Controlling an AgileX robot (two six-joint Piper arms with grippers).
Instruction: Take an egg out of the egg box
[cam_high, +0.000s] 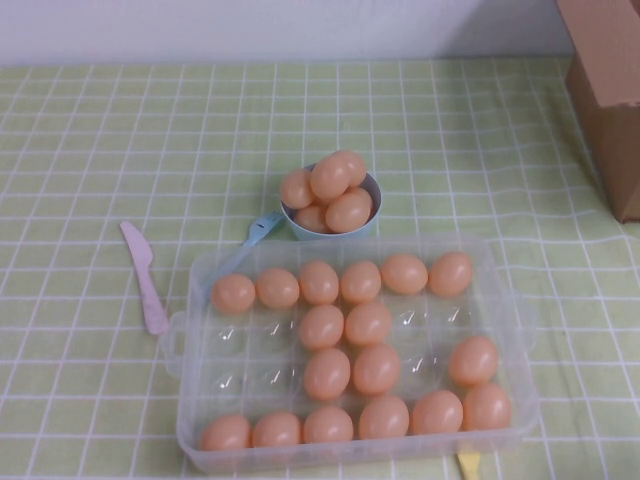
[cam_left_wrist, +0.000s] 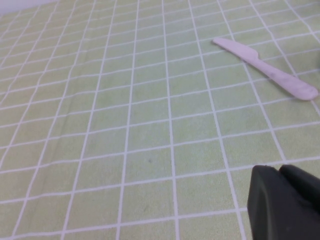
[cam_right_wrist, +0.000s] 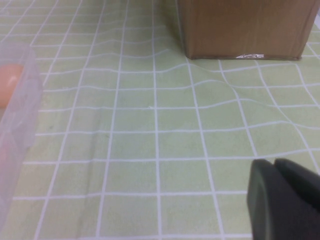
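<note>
Egg box (cam_high: 205, 440): clear plastic tray with moulded cups and side handles, set near the front of the table on a green checked cloth (cam_high: 80, 150). Placed within reach of both arms. About eighteen eggs sit in its cups; several cups on the left side and a few to the right stand empty, so eggs appear to have gone out already.

Egg (cam_high: 376, 369): one of many alike, peach-orange, seated upright in a middle cup. Any one would serve the task; none is held.

Bowl (cam_high: 372, 188): small, light blue, just behind the box, heaped with four or five eggs. Probably the drop-off point, kept close for a short carry. A blue utensil (cam_high: 262, 229) lies touching its left side.

Knife (cam_high: 145, 277): pale pink plastic, flat on the cloth left of the box. No part in the task, by the look of it.

Carton (cam_high: 610, 90): brown cardboard, far right, well apart from the box.

Left gripper (cam_left_wrist: 285, 172): over bare cloth left of the box, near the knife; fingers together, nothing in them. Likely parked.

Right gripper (cam_right_wrist: 276, 165): over bare cloth between box and carton, low; fingers closed, empty. It must open and move over a cup before any pick.
</note>
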